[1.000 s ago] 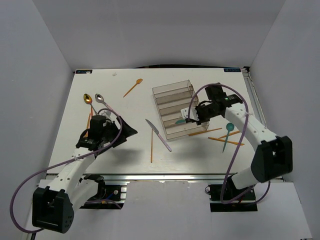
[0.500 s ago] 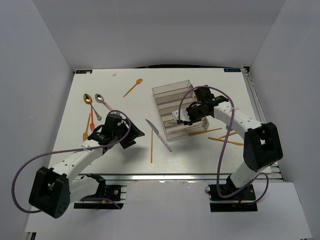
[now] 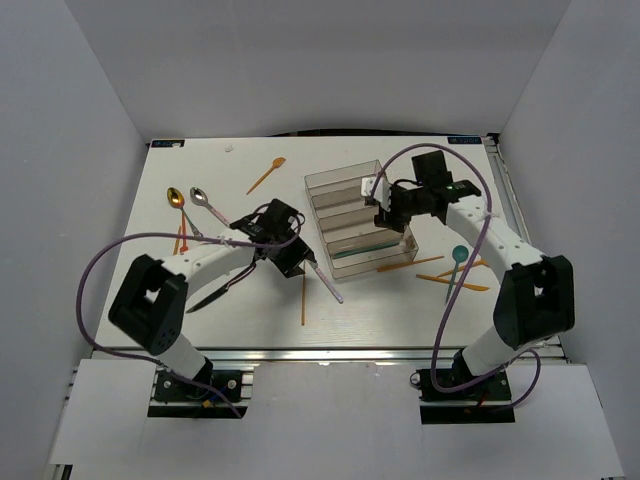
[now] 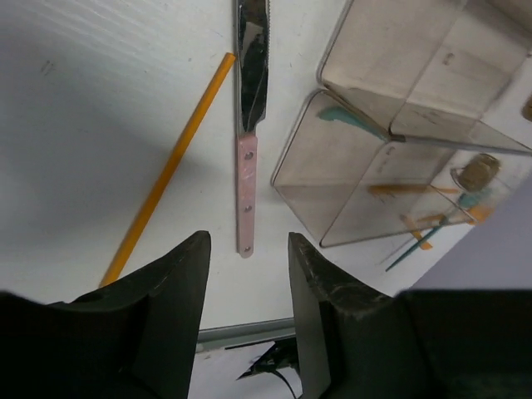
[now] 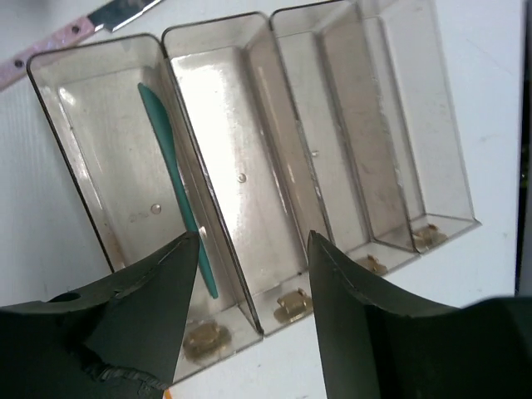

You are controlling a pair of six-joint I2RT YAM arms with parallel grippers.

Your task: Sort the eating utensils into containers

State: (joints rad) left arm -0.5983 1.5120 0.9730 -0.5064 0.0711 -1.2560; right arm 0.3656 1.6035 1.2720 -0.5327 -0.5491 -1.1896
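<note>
A knife with a pink handle (image 4: 247, 191) lies on the white table; in the top view the knife (image 3: 330, 288) is just left of the clear stepped tray (image 3: 352, 178). My left gripper (image 4: 248, 274) hovers open over the handle's end, nothing between its fingers; from above the left gripper (image 3: 293, 258) sits by the blade. My right gripper (image 5: 253, 249) stands open and empty above the tray's near end (image 5: 274, 320). A teal utensil (image 5: 170, 162) lies in the tray's lowest compartment. The other three compartments show nothing inside.
An orange stick (image 4: 166, 170) lies beside the knife. Gold (image 3: 177, 197) and silver (image 3: 200, 197) spoons and an orange spoon (image 3: 266, 175) lie at the back left. A teal spoon (image 3: 458, 258) and orange utensils (image 3: 455, 280) lie right of the tray. A dark cable hangs under the left arm.
My right gripper opened and drew back over the tray, leaving the teal utensil in the lowest compartment. My left arm swung right to the knife, its jaws narrowing.
</note>
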